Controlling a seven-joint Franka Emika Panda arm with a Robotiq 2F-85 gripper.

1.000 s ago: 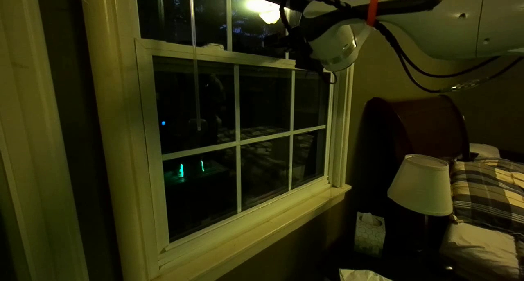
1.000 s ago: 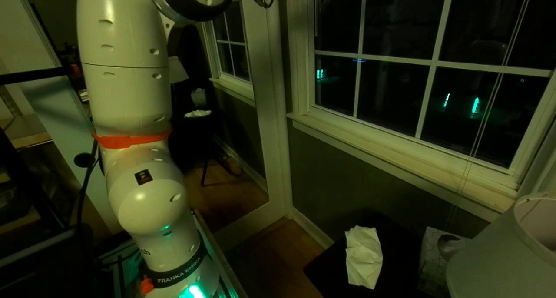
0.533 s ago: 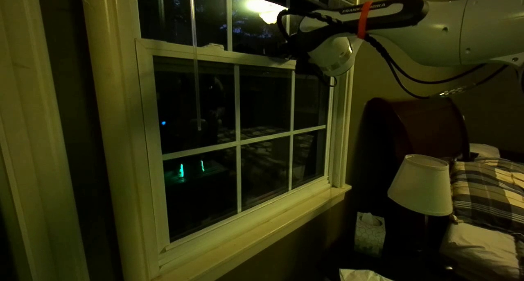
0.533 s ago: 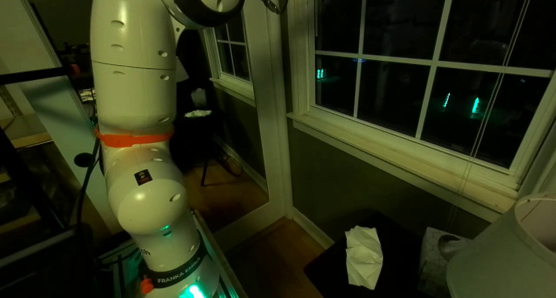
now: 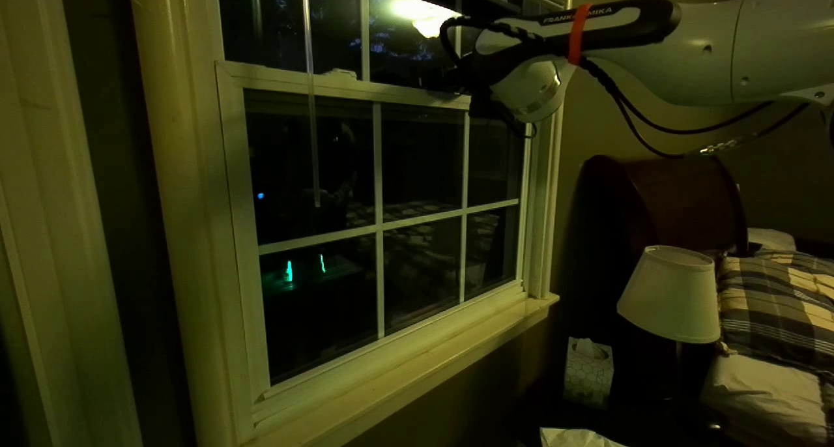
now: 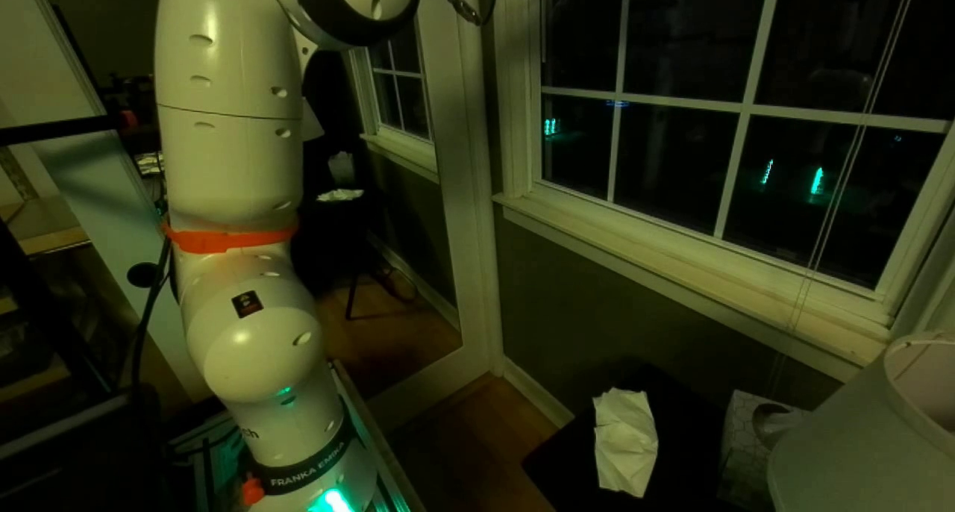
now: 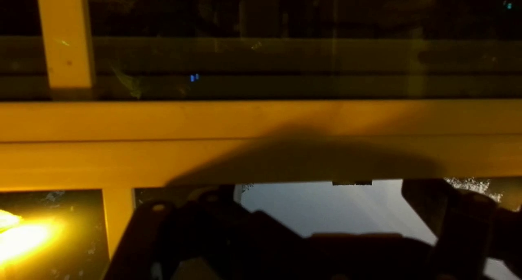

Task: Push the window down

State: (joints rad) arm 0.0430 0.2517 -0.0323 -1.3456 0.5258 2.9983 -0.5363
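Black gripper [image 7: 322, 193], one: fingers [image 7: 465, 208] well apart in the wrist view, pale light showing between them; tips too dark to read, so contact cannot be told.

White arm [image 5: 690, 62], with orange band [image 5: 577, 35]: lower than a second ago, almost motionless over the last half-second.

Top rail [image 7: 244, 143], shadowed where the gripper stands by it: nearly level with the gripper now that the arm has come down.

Window [image 5: 380, 229], one sash, six dark panes, seen in both exterior views: bottom rail [image 5: 391, 348] low against the sill [image 5: 417, 367], no gap made out, position unchanged through the same second.

Reading: the drop looks like a settling at the top rail, not a stroke that carried the sash along; closing is probably complete, or wants only a last firm press to seat it. Parted fingers should serve for pushing, though one could slip off the rail; if the sash resists, lifting clear seems the sensible next move.

Beyond: tissue box [image 5: 588, 375], hexagon-patterned; lampshade [image 5: 670, 296], cream; plaid bedding [image 5: 778, 300] behind it.
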